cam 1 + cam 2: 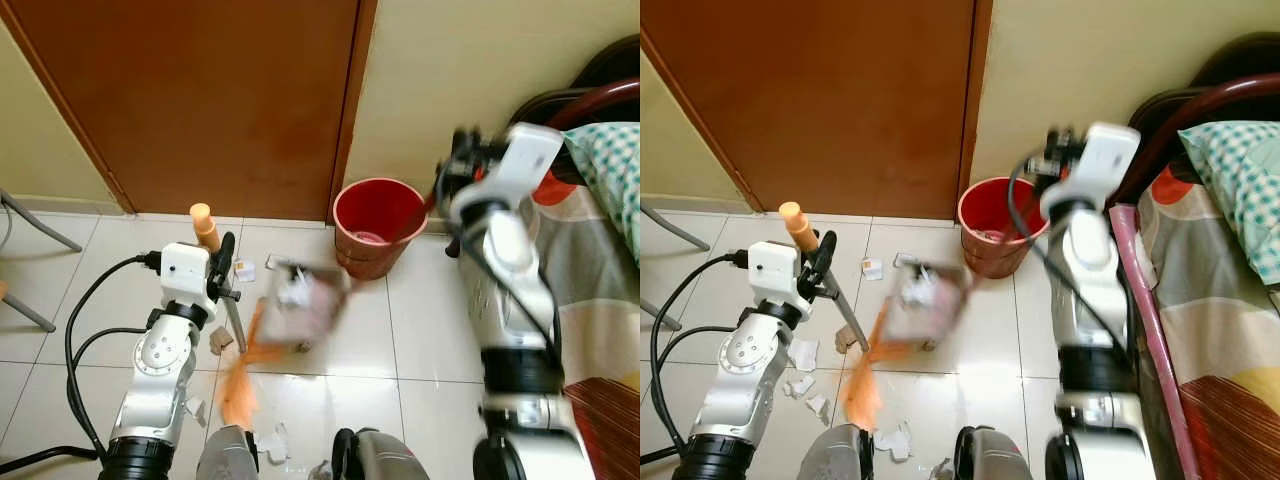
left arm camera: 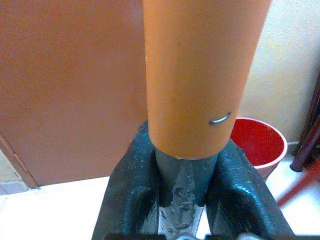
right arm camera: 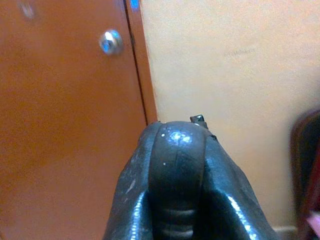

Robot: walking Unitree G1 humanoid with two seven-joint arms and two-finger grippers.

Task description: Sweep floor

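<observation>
Broom: orange-handled broom (image 1: 232,340) ran lengthwise from far handle tip down to near orange bristles.
Left gripper (image 2: 187,187): clamped round the handle.
Right gripper (image 3: 177,170): raised by the cream wall (image 3: 240,75), fingers closed on a black handle.

A bedroom corner in a home

White floor tiles (image 1: 420,330) meet a cream wall (image 1: 450,80) and a brown wooden door (image 1: 220,100). A bed (image 1: 1220,300) with patterned bedding and a checked pillow (image 1: 1240,180) stands alongside, a red bucket (image 1: 378,225) near the door.

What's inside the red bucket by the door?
The red bucket holds something small and pale at the bottom. What it is cannot be told. The near wall hides part of the bottom.
</observation>
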